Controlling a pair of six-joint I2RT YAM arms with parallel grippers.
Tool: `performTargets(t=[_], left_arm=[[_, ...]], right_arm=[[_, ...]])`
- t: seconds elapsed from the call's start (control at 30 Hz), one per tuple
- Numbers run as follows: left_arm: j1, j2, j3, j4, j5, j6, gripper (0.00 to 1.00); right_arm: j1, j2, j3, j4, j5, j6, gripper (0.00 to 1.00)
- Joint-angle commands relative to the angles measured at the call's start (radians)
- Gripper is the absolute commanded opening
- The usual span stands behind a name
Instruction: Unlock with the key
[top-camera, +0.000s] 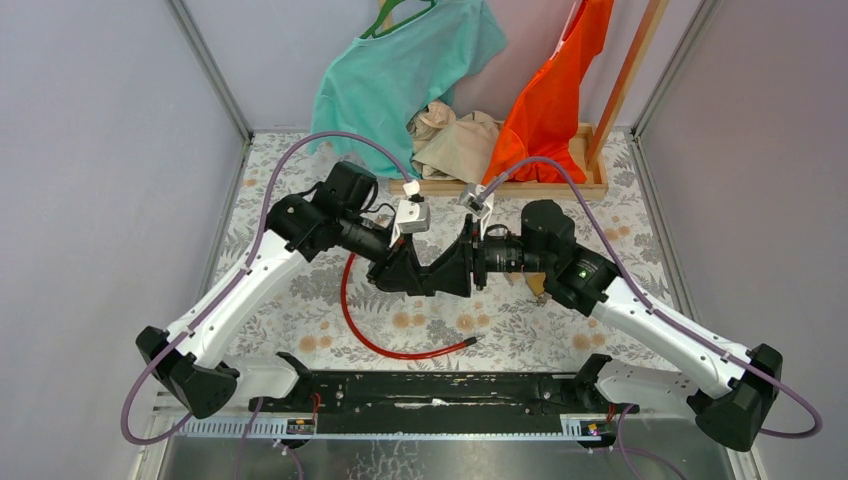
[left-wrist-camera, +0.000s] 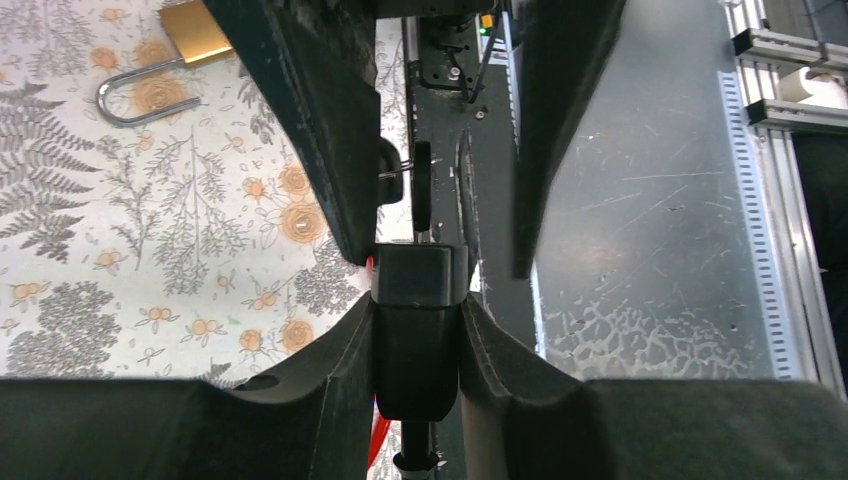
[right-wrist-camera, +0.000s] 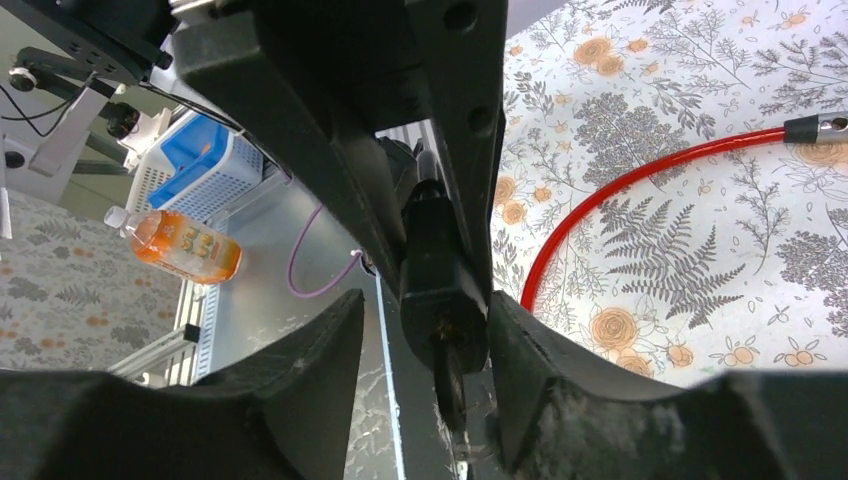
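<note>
Key (left-wrist-camera: 421, 186) sits in the lock (left-wrist-camera: 415, 340), clamped by the left gripper (left-wrist-camera: 418, 290); right gripper (right-wrist-camera: 425, 300), jaws apart at the lock's 12 o'clock, should close squarely on its head before twisting

Table (top-camera: 300, 322): covered w/ pale floral cloth, grey ferns & orange blooms. A bare scratched grey metal strip (top-camera: 450, 460) runs along the near edge. Black mounting rail (top-camera: 430, 392) spans the near side, betw. cloth & strip.

On the cloth, centre-front: red plastic-coated cable (top-camera: 385, 350) lies in a loose curve. Its dark metal-tipped end (top-camera: 471, 342) is flat on the print; the other end rises off the surface.

Brass padlock w/ silver U-shackle (left-wrist-camera: 192, 30) lies flat on the cloth, at top-left corner of left wrist view.

Far edge: light wooden rectangular base frame (top-camera: 500, 188) sits on the cloth.
</note>
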Motion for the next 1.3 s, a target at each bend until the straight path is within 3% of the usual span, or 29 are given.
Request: performTargets(t=[0.0, 0.13, 0.23, 0.3, 0.33, 0.53, 0.6, 0.7, 0.77, 1.03, 1.17, 1.27], left_arm=[[0.005, 0.01, 0.042, 0.033, 0.1, -0.042, 0.0], [0.008, 0.036, 0.069, -0.027, 0.118, 0.0, 0.0], [0.026, 0.054, 0.094, -0.059, 0.143, 0.011, 0.0], [0.038, 0.065, 0.104, -0.077, 0.144, 0.026, 0.02], [0.043, 0.068, 0.106, -0.086, 0.138, 0.037, 0.06], [0.056, 0.09, 0.094, -0.157, 0.049, 0.153, 0.43], [0.065, 0.1, 0.08, -0.199, 0.019, 0.2, 0.59], [0.094, 0.111, 0.036, -0.261, -0.009, 0.273, 0.66], [0.12, 0.116, 0.007, -0.298, 0.001, 0.322, 0.79], [0.166, 0.108, -0.121, -0.332, 0.045, 0.382, 0.82], [0.165, 0.069, -0.235, -0.275, 0.114, 0.376, 0.85], [0.163, 0.027, -0.293, -0.114, 0.086, 0.246, 0.75]], right_arm=[[-0.004, 0.033, 0.004, 0.115, -0.021, 0.034, 0.51], [-0.004, 0.054, -0.02, 0.193, -0.025, 0.08, 0.42], [-0.004, 0.054, -0.04, 0.212, -0.02, 0.1, 0.24], [-0.004, 0.044, -0.059, 0.229, -0.005, 0.12, 0.03], [-0.004, 0.037, -0.064, 0.23, 0.005, 0.13, 0.0], [-0.005, 0.02, -0.067, 0.22, 0.091, 0.18, 0.0], [-0.005, 0.027, -0.053, 0.198, 0.104, 0.191, 0.0], [-0.007, 0.04, -0.033, 0.149, 0.116, 0.177, 0.0], [-0.007, 0.046, -0.03, 0.119, 0.123, 0.164, 0.0], [-0.011, 0.068, -0.027, 0.099, 0.139, 0.151, 0.0], [-0.011, 0.083, -0.008, 0.1, 0.129, 0.159, 0.0], [-0.011, 0.092, -0.011, 0.131, 0.112, 0.191, 0.0]])
